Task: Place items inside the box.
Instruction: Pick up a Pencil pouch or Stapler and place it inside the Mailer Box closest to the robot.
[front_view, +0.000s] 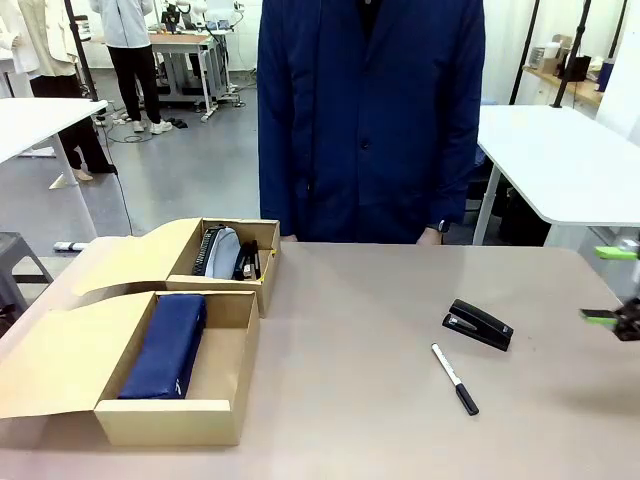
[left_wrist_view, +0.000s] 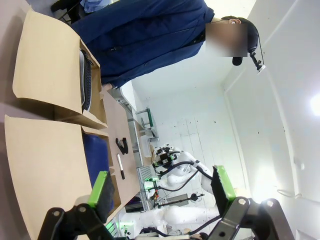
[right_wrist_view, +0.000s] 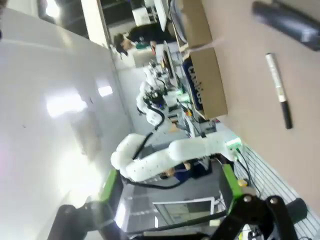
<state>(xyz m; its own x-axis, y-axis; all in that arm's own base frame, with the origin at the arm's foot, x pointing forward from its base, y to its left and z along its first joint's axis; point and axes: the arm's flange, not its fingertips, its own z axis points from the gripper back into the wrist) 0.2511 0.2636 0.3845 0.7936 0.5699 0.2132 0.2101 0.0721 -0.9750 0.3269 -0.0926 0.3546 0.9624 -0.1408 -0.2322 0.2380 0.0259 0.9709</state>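
— What's not boxed yet?
— The black stapler (front_view: 478, 325) and marker (front_view: 455, 378), toward the table's (front_view: 360, 300) right edge. The pouch (front_view: 165, 345) lies in the near box (front_view: 170, 420).
— Grippers?
— Both the right gripper (front_view: 610, 285) and left gripper (left_wrist_view: 161, 180) gape, empty. The marker's light and smooth, probably rolls: pinch mid-barrel. Stapler's heavier, rigid: grip across its body, I'd say.

On the tabletop (front_view: 350, 400), the near box (front_view: 170, 422) stands at the near left corner and holds the pouch (front_view: 165, 345). The far box (front_view: 266, 288) right behind it holds a stapler (front_view: 247, 260). Toward the right edge lies a second stapler (front_view: 478, 325), with the marker (front_view: 454, 378) just before it, apart.
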